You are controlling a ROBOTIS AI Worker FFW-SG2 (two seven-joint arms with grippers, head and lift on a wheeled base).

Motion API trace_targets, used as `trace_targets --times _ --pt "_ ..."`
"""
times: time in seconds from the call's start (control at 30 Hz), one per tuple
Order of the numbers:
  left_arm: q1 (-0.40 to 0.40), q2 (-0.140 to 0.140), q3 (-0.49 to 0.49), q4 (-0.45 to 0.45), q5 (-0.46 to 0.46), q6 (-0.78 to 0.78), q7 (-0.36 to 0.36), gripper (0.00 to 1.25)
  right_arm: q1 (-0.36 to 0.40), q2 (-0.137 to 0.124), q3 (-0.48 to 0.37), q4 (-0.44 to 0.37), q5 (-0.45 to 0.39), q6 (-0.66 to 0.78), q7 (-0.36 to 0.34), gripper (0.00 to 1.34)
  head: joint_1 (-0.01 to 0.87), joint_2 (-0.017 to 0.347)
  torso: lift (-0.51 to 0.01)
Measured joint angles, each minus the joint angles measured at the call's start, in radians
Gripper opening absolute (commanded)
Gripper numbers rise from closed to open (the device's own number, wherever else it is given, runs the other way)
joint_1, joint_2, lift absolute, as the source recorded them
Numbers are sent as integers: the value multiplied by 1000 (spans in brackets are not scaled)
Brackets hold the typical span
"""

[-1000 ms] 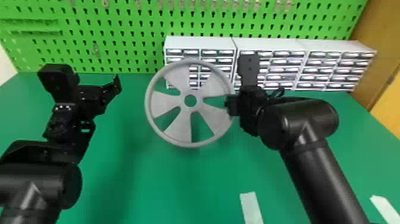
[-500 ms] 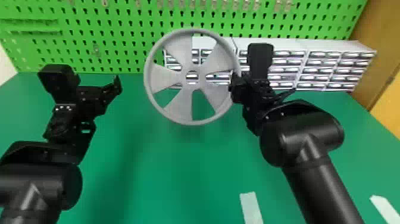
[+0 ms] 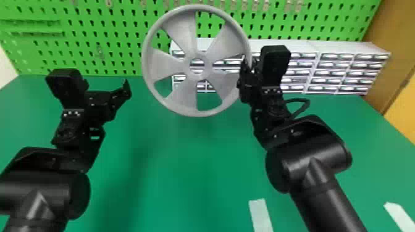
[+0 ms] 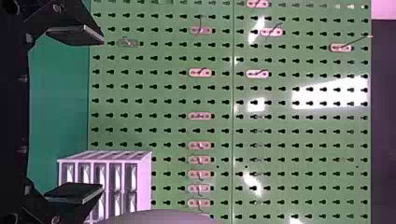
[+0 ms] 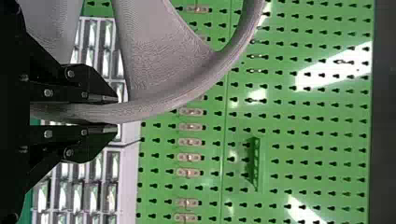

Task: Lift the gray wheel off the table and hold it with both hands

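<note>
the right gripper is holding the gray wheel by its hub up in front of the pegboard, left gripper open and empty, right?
Not by its hub: in the right wrist view, the right gripper is closed on the rim of the gray wheel. The rest is right.

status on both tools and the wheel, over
right tool shut on rim of gray wheel, wheel up off table; left tool open, empty, short of wheel; nothing seen between left tool and wheel
</note>
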Motion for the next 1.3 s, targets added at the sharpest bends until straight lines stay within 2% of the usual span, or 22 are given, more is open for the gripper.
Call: trace_targets --times 0.43,0.63,0.9,1.13,1.3 --pt "11 -7 -16 0 33 1 17 1080 30 -4 8 60 37 -260 0 241 711 15 -98" --pt "17 -15 -17 -1 33 1 17 1080 42 -7 11 79 43 -337 0 238 711 15 -98" --pt "28 -24 -15 -8 32 1 25 1078 55 -5 11 100 67 -392 -1 230 711 15 -98" --pt "68 -35 -15 -42 31 1 70 1080 63 -2 10 113 88 -418 -2 229 711 15 -98" --pt "93 -39 -16 -61 37 1 78 1078 69 -1 9 117 90 -425 -2 229 711 15 -98"
